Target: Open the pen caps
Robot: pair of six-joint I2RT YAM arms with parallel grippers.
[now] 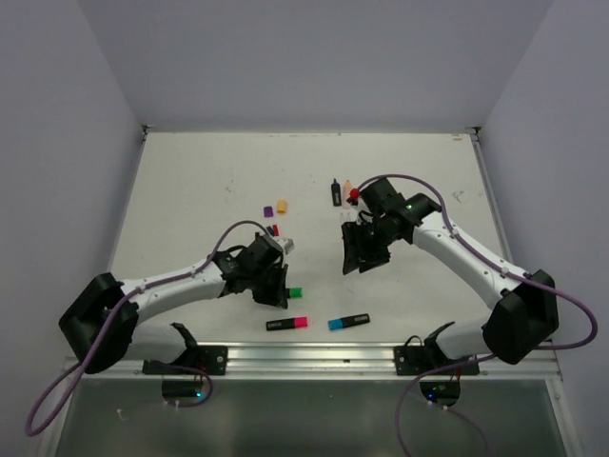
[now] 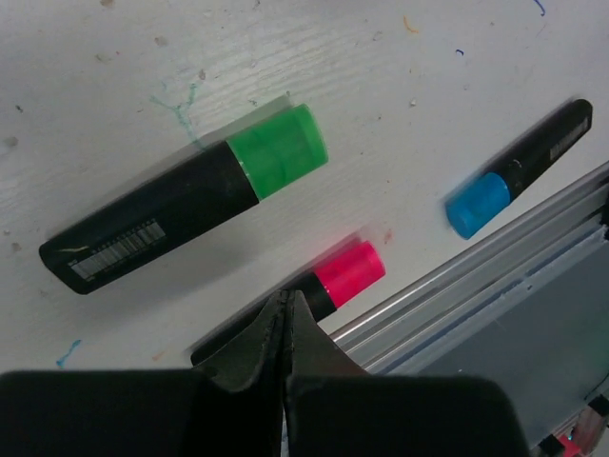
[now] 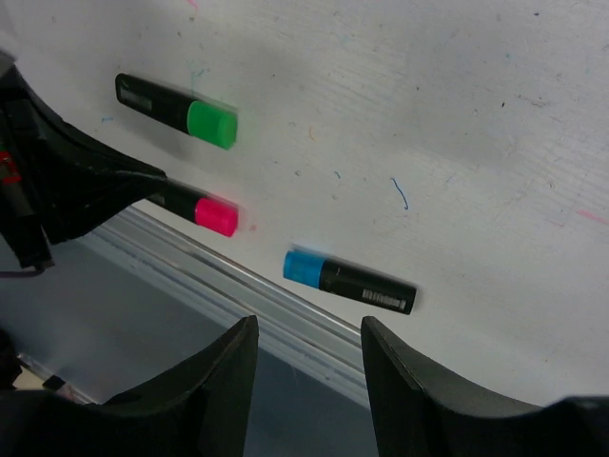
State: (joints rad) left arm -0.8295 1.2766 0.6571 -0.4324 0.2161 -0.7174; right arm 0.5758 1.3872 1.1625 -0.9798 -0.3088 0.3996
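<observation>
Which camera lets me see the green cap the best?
The left wrist view: the green cap is big and close, on its black pen. The right wrist view shows it small, the top view only as a tiny green dot.

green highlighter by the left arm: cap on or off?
On. The green cap is seated on its black highlighter, no tip showing.

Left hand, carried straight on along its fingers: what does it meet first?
Probably the pink-capped highlighter: the shut left hand has its tips right over that pen's black barrel, beside the cap. How high it hangs above the pen is unclear. The green-capped highlighter lies farther back.
</observation>
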